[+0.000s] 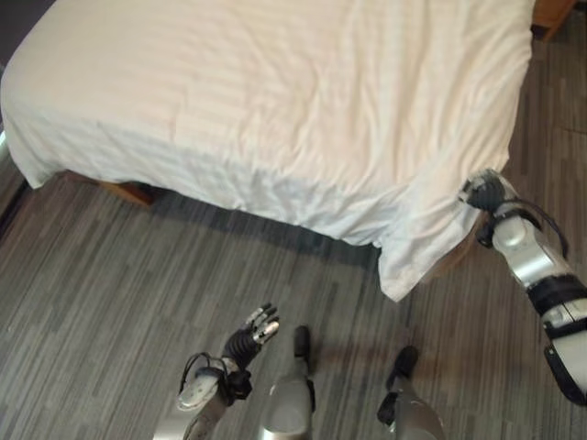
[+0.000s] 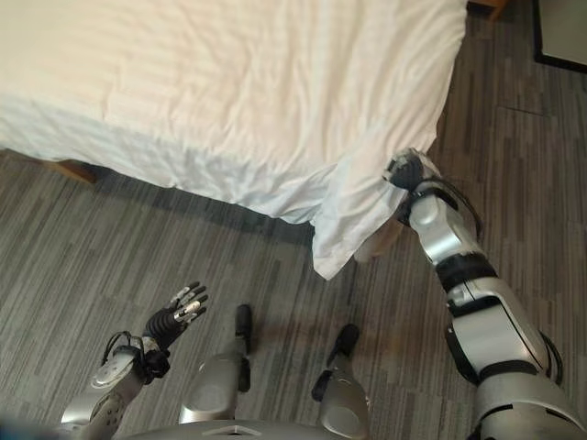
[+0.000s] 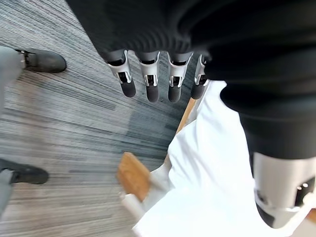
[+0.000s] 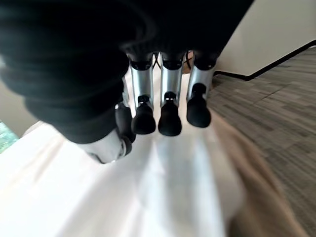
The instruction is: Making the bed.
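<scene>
Right robot hand (image 2: pixel 406 171) at hanging white duvet corner (image 2: pixel 344 234), fingers nearly closed; left robot hand (image 1: pixel 258 329) fingers spread, idle over floor (image 1: pixel 138 275); risk: corner slipping, staying bunched.

Soft even indoor light, no hard glare. White sheet (image 1: pixel 275 101) brightest, near washed out on top, stripes faint. Dark shadow band on floor (image 1: pixel 110 302) under bed edge. Right wrist view blurred past fairly sharp fingers: sheet and beige surface beyond without detail. Left wrist view sharper at fingertips (image 3: pixel 152 91); sheet overexposed, floor streaked toward edges.
</scene>
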Available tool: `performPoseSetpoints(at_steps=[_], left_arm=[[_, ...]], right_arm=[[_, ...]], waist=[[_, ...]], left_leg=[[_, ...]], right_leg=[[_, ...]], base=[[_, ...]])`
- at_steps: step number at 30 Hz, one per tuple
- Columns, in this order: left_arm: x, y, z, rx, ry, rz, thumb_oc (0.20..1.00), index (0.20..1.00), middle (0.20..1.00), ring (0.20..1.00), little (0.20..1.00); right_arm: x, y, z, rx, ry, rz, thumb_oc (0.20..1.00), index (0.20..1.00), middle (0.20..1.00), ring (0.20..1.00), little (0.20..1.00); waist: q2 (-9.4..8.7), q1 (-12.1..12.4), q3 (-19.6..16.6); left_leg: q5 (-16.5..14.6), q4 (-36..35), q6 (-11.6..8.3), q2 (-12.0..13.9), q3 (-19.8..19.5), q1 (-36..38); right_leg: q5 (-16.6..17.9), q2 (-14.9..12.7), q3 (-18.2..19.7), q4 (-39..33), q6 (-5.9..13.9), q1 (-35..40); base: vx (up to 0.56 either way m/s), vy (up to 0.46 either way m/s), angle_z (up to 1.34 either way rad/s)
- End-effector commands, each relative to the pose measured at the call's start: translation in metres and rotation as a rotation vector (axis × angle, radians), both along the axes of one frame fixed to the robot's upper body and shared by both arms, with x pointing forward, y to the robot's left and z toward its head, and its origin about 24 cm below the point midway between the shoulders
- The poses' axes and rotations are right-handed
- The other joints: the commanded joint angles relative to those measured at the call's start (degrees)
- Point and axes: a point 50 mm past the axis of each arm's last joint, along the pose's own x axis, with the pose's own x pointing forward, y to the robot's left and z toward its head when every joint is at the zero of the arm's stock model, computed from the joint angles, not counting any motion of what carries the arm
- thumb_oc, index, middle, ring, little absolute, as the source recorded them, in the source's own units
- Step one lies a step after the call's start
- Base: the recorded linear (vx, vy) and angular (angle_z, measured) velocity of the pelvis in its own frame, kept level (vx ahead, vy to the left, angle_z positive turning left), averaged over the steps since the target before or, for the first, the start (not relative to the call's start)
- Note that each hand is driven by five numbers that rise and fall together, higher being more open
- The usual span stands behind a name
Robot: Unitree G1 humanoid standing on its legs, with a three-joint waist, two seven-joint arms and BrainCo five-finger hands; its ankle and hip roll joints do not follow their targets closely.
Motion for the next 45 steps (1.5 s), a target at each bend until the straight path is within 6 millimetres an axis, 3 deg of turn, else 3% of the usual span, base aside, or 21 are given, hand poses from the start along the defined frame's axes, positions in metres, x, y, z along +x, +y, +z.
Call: performPoseSetpoints(at_steps=[1,2,4,7,9,10,11,14,17,27,35,42,43,44,45], left_arm=[[-0.009,0.000,0.002,-0.040,0.003,-0.030,1.000,1.000,1.000,1.000,1.000],[-0.012,0.001,0.000,-0.044,0.012,-0.026,1.000,1.000,1.000,1.000,1.000],[-0.013,0.001,0.000,-0.044,0.015,-0.027,1.000,1.000,1.000,1.000,1.000],[-0.016,0.001,-0.003,-0.059,0.032,-0.024,1.000,1.000,1.000,1.000,1.000],[-0.017,-0.001,-0.004,-0.067,0.036,-0.026,1.000,1.000,1.000,1.000,1.000],[-0.018,-0.001,-0.005,-0.079,0.043,-0.007,1.000,1.000,1.000,1.000,1.000],[-0.018,-0.001,-0.005,-0.078,0.043,-0.008,1.000,1.000,1.000,1.000,1.000],[-0.018,-0.002,-0.009,-0.067,0.049,0.005,1.000,1.000,1.000,1.000,1.000],[-0.017,-0.003,-0.008,-0.064,0.043,0.005,1.000,1.000,1.000,1.000,1.000],[-0.010,-0.002,-0.005,-0.032,0.013,0.003,1.000,1.000,1.000,1.000,1.000],[-0.005,0.008,0.000,0.004,-0.013,0.034,1.000,1.000,1.000,1.000,1.000],[0.004,0.010,0.007,0.009,-0.044,0.028,1.000,1.000,1.000,1.000,1.000],[0.004,0.012,0.008,0.013,-0.047,0.035,1.000,1.000,1.000,1.000,1.000],[0.005,0.012,0.008,0.017,-0.048,0.036,1.000,1.000,1.000,1.000,1.000],[0.006,0.012,0.009,0.017,-0.052,0.034,1.000,1.000,1.000,1.000,1.000]], right_arm=[[-0.005,-0.020,0.024,-0.065,-0.070,-0.029,0.200,0.200,0.200,0.200,0.200],[-0.017,-0.039,0.016,-0.062,-0.050,-0.087,0.200,0.200,0.200,0.200,0.200],[-0.024,-0.050,0.014,-0.067,-0.040,-0.120,0.200,0.200,0.200,0.200,0.200],[-0.053,-0.088,0.000,-0.066,0.013,-0.258,0.200,0.200,0.200,0.200,0.200],[-0.058,-0.094,-0.006,-0.059,0.033,-0.286,0.231,0.231,0.231,0.231,0.231],[-0.060,-0.084,-0.013,-0.011,0.023,-0.243,1.000,1.000,1.000,1.000,1.000],[-0.061,-0.084,-0.014,-0.010,0.024,-0.244,1.000,1.000,1.000,1.000,1.000],[-0.055,-0.050,-0.012,0.058,-0.070,-0.116,1.000,1.000,1.000,1.000,1.000],[-0.052,-0.039,-0.010,0.066,-0.096,-0.078,1.000,1.000,1.000,1.000,1.000],[-0.020,0.013,0.009,-0.002,-0.151,0.082,1.000,1.000,1.000,1.000,1.000],[0.005,0.031,0.036,-0.013,-0.198,0.108,1.000,1.000,1.000,1.000,1.000],[0.023,0.026,0.029,-0.003,-0.100,0.034,1.000,1.000,1.000,1.000,1.000],[0.026,0.026,0.037,-0.013,-0.109,0.034,0.944,0.944,0.944,0.944,0.944],[0.027,0.025,0.036,0.001,-0.098,0.024,0.630,0.630,0.630,0.630,0.630],[0.028,0.023,0.035,0.016,-0.091,0.007,0.200,0.200,0.200,0.200,0.200]], waist=[[-1.86,-0.9,-2.3],[-1.80,-1.7,-2.3],[-1.74,-1.9,-2.4],[-1.27,-3.0,-2.4],[-1.07,-3.1,-2.4],[-0.59,-3.8,-2.4],[-0.62,-3.8,-2.4],[-0.16,-4.4,-2.3],[-0.06,-4.3,-2.4],[-0.65,-1.2,-1.3],[-0.88,1.4,0.4],[-0.22,3.5,1.7],[-0.10,3.6,2.0],[-0.01,3.7,2.2],[0.17,3.8,2.3]], left_leg=[[-0.5,0.3,-1.63,0.6,0.4,-1.4],[-0.6,0.3,-1.51,0.6,0.9,-0.9],[-0.7,0.3,-1.53,0.6,1.1,-0.7],[-0.8,0.3,-1.47,0.6,1.5,-0.3],[-0.9,0.3,-1.38,0.5,1.6,0.0],[-1.0,0.3,-1.31,0.5,2.3,0.4],[-1.0,0.3,-1.31,0.5,2.3,0.4],[-1.1,0.3,-1.10,0.6,2.7,0.8],[-1.2,0.3,-1.02,0.5,2.6,0.9],[-0.4,0.3,-1.24,-0.1,-0.1,-1.9],[0.4,0.3,-1.45,-0.6,-1.5,-4.8],[1.3,0.3,-1.75,-1.1,-2.7,-8.1],[1.5,0.3,-1.81,-1.1,-2.8,-8.6],[1.6,0.3,-1.84,-1.1,-2.8,-9.0],[1.7,0.3,-1.95,-1.1,-2.9,-9.4]], right_leg=[[-4.0,-3.8,1.2,0.8,4.06,5.6],[-3.8,-3.9,1.7,0.8,4.15,5.6],[-3.8,-3.9,1.8,0.8,4.16,5.6],[-3.7,-4.1,2.1,0.8,4.33,5.7],[-3.6,-4.2,2.3,0.8,4.38,5.7],[-3.5,-4.2,3.1,0.8,4.43,5.3],[-3.5,-4.2,3.1,0.8,4.43,5.3],[-3.4,-4.3,3.6,0.8,4.37,5.2],[-3.5,-4.4,3.6,0.8,4.36,5.4],[-3.3,-4.4,1.2,0.8,4.41,5.1],[-2.8,-4.4,-0.5,0.8,4.49,4.0],[-2.4,-4.4,-1.6,0.8,4.42,2.0],[-2.3,-4.4,-1.7,0.8,4.39,1.6],[-2.2,-4.4,-1.8,0.8,4.41,1.3],[-2.2,-4.5,-2.0,0.8,4.40,0.9]], base=[[0.00,0.000,0.00],[0.00,-0.015,-0.08],[0.00,-0.018,-0.15],[-0.01,-0.014,-0.16],[0.00,-0.002,-0.05],[0.01,-0.003,-0.09],[0.01,-0.007,-0.17],[0.00,-0.011,-0.15],[0.00,-0.006,-0.06],[-0.01,-0.019,0.09],[0.01,0.011,0.19],[-0.01,0.011,0.10],[-0.01,0.011,0.04],[0.00,0.000,0.00],[0.00,0.000,0.00]])
